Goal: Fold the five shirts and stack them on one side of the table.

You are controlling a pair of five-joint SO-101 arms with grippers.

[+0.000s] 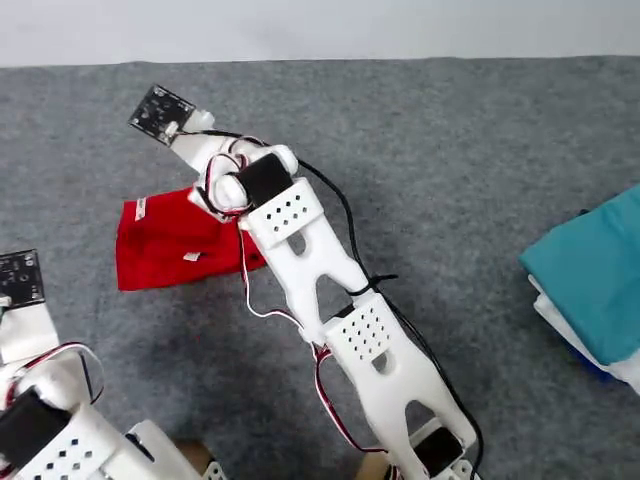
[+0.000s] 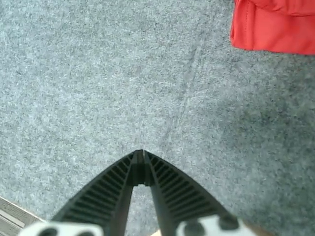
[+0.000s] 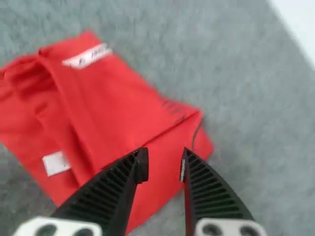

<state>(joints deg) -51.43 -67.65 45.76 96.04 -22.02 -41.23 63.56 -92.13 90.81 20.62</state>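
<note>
Over the left part of the bench point(image 1: 450, 150), the red shirt point(image 3: 98, 113) lies as a flat folded rectangle, and the right pincer point(image 3: 162, 166) hangs just above one of its edges, jaws parted a little with nothing between them. That narrow gap suits pinching a layered cloth edge, so I judge the arm is placed either to take the shirt for carrying or to tidy a last fold (which of the two I cannot tell). At the right edge of the bench sits the stack of folded shirts point(image 1: 592, 285), teal on top with white and a sliver of blue beneath, well apart from the red one; that side looks chosen for stacking, and the red shirt has not yet joined it. The left pincer point(image 2: 142, 156) is closed tip to tip on nothing, above bare bench near a corner of the red shirt, apparently parked out of the way
</note>
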